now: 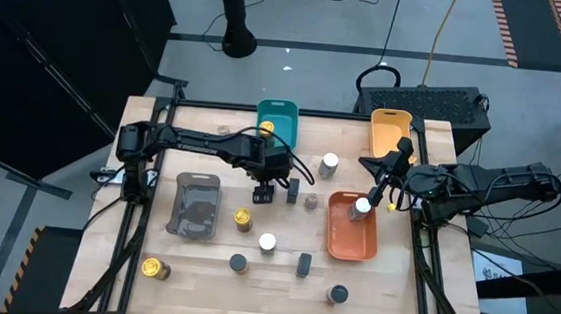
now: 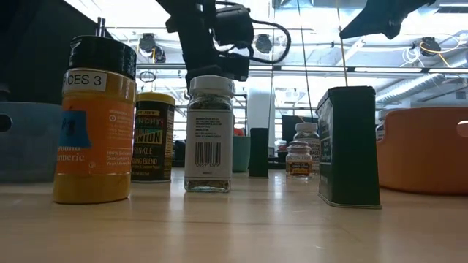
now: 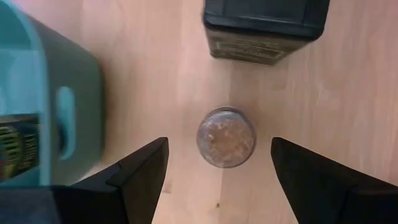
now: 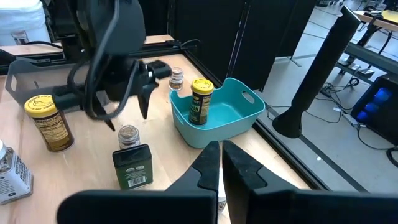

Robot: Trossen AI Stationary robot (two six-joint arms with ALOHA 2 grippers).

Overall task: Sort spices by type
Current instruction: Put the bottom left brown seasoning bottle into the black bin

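Hovering mid-table, the left gripper (image 3: 217,171) is spread directly above a small upright jar (image 3: 226,137), which stands between its fingers beside the black tin (image 3: 266,28). Right gripper (image 1: 369,200), fingers pressed together, is held high over the back edge of the orange tray (image 1: 339,242).

- One yellow-topped jar (image 1: 266,128) stands in the teal tray.
- A white-topped jar (image 1: 361,206) stands in the orange tray.
- Other jars (image 1: 268,242) stand scattered (all upright) on the table.
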